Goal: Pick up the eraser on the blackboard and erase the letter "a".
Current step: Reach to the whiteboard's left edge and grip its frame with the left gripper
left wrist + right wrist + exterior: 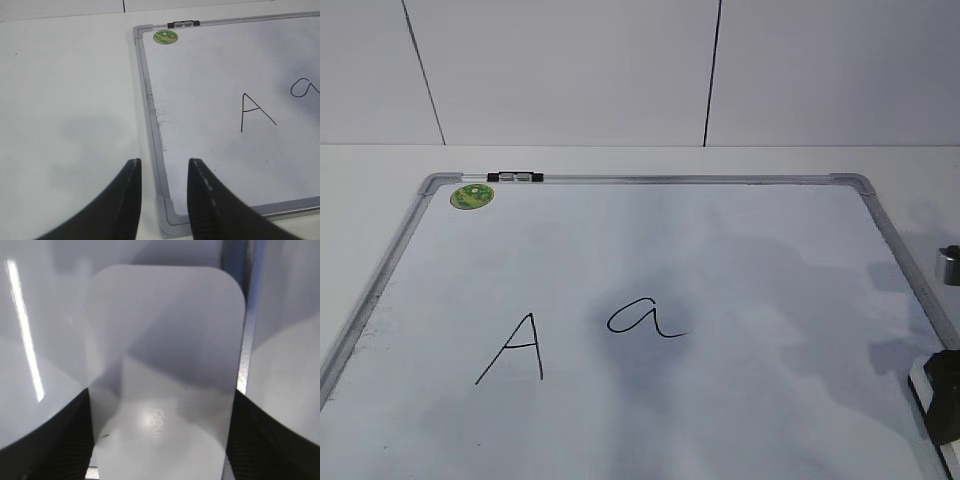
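Note:
The white glossy eraser point(165, 340) with small grey lettering fills the right wrist view and lies at the right edge of the blackboard point(670, 180). My right gripper point(161, 392) has a black finger against each long side of it and looks shut on it. In the exterior view the gripper point(945, 395) shows only at the right edge, with a sliver of the eraser point(919, 385) beside it. The cursive letter "a" point(645, 318) is near the board's middle and also shows in the left wrist view point(305, 89). My left gripper point(165, 162) is open and empty above the board's near left corner.
A capital "A" point(515, 348) stands left of the "a". A round green sticker point(472, 196) and a black and silver clip point(515, 177) sit at the board's far left corner. The silver frame point(245, 365) runs beside the eraser. White table surrounds the board.

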### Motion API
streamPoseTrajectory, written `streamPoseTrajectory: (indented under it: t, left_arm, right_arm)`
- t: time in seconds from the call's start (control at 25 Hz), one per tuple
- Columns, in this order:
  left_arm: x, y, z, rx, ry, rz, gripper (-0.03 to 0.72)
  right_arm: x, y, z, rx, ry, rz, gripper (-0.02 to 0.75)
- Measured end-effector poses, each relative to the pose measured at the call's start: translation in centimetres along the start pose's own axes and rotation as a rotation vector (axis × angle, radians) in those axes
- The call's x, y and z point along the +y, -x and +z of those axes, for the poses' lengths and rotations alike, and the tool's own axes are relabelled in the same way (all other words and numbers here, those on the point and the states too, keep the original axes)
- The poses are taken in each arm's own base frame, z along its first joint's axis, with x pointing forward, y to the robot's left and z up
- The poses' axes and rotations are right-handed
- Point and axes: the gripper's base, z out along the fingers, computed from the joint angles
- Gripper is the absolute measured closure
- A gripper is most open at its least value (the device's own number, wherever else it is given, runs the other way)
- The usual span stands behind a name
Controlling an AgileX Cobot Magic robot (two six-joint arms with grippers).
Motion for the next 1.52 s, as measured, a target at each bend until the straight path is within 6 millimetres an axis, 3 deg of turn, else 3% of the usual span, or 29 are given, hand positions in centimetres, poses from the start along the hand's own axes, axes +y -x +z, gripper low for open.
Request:
streamPoseTrajectory:
  t: [0.48, 0.84, 1.32, 1.52]
  left_arm:
    - [0.0, 0.0, 0.0, 0.000, 0.000, 0.000, 0.453]
    - [0.0, 0.0, 0.0, 0.000, 0.000, 0.000, 0.453]
    - [0.0, 0.0, 0.0, 0.000, 0.000, 0.000, 0.453]
    - [0.0, 0.0, 0.0, 0.000, 0.000, 0.000, 0.453]
  right_arm:
    - [0.0, 0.1, -0.2, -0.023, 0.000, -0.011, 0.165]
    - [0.3, -0.6, -3.3, -0.189, 0.013, -0.026, 0.165]
    - [0.7, -3.1, -5.1, -0.098, 0.043, -0.031, 0.166]
    - [1.2, -3.1, -6.8, -0.111, 0.079, -0.028, 0.166]
